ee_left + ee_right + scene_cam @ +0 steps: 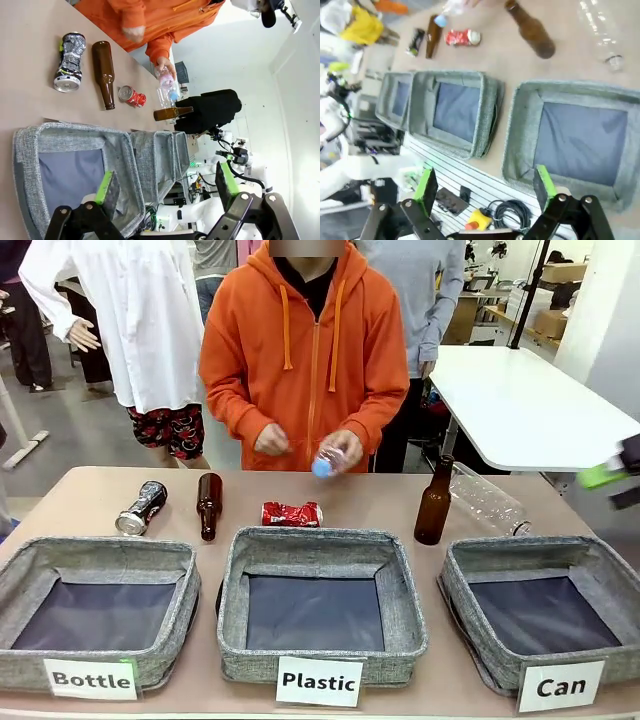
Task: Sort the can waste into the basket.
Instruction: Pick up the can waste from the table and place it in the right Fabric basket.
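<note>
The crushed red can [291, 513] [132, 96] [462, 37] lies on the table behind the middle basket. At the far left lies the dark black-and-silver can [141, 508] [69, 62] [415, 42], its silver end toward me. The grey basket labelled "Can" [520, 552] [520, 125] sits at the front right, with nothing in it. My right gripper [485, 181] is open above that basket's near side; a green pad of it [610, 475] shows blurred at the right edge. My left gripper [165, 182] is open to the left of the leftmost basket, holding nothing.
Like baskets labelled "Bottle" [100, 548] and "Plastic" [320, 538] stand left and centre. One brown bottle [208, 505] lies by the dark can; another [434, 502] stands upright beside a lying clear bottle [487, 500]. The person holds a small clear bottle [325, 462].
</note>
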`<act>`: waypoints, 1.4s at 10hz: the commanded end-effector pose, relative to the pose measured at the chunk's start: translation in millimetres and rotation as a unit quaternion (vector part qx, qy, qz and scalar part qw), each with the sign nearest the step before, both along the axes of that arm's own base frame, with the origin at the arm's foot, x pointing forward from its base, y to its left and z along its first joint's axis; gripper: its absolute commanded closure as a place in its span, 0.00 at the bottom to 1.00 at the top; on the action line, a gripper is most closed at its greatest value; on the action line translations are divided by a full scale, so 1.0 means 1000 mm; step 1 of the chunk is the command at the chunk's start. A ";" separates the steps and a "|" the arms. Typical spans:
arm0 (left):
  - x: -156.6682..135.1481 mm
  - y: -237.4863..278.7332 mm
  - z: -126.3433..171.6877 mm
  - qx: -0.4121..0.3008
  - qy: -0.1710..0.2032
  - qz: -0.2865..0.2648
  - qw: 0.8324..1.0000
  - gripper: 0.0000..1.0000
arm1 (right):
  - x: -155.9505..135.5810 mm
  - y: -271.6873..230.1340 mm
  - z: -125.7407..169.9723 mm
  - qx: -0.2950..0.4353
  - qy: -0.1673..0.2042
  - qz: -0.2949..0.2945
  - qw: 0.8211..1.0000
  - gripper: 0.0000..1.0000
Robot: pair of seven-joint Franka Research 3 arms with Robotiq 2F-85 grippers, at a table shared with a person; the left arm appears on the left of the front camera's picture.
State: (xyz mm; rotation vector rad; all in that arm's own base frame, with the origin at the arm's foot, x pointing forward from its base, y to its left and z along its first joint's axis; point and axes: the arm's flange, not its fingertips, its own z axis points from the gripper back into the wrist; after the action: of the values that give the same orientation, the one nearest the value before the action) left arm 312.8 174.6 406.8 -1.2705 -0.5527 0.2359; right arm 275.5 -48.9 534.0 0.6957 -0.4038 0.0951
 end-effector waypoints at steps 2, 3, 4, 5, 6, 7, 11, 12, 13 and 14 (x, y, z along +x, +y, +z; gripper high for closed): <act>-0.001 0.000 0.001 -0.001 -0.013 -0.004 1.000 0.00 | -0.044 -0.021 -0.040 0.032 -0.024 -0.052 0.998 0.00; -0.001 0.000 0.001 -0.001 -0.013 -0.004 1.000 0.00 | -0.033 -0.017 -0.045 0.026 -0.023 -0.050 0.998 0.00; -0.001 0.000 0.001 -0.001 -0.013 -0.004 1.000 0.00 | -0.022 -0.008 -0.042 0.014 -0.013 -0.041 0.999 0.00; -0.001 0.000 0.001 -0.001 -0.013 -0.004 1.000 0.00 | -0.006 0.007 -0.038 -0.006 -0.008 -0.030 0.999 0.00; -0.001 0.000 0.001 -0.001 -0.013 -0.004 1.000 0.00 | 0.012 0.029 -0.033 -0.028 -0.005 -0.035 0.999 0.00; -0.001 0.000 0.001 -0.001 -0.013 -0.004 1.000 0.00 | 0.028 0.057 -0.025 -0.068 -0.001 -0.045 0.997 0.00; -0.001 0.000 0.001 -0.001 -0.013 -0.004 1.000 0.00 | 0.068 0.196 -0.002 -0.212 -0.035 0.043 0.976 0.00; -0.001 0.000 0.001 -0.001 -0.013 -0.004 1.000 0.00 | 0.076 0.229 -0.003 -0.250 -0.051 0.046 0.966 0.00; -0.001 0.000 0.001 -0.001 -0.013 -0.004 1.000 0.00 | 0.078 0.233 0.000 -0.274 -0.066 0.034 0.959 0.00; -0.001 0.000 0.001 -0.001 -0.013 -0.004 1.000 0.00 | 0.062 0.191 0.014 -0.210 -0.063 0.045 0.975 0.00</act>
State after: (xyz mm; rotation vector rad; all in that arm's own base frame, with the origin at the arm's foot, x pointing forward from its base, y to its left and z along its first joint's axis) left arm 313.2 174.2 406.8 -1.2708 -0.5512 0.2336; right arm 343.4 183.6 533.0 0.2306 -0.4395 0.3413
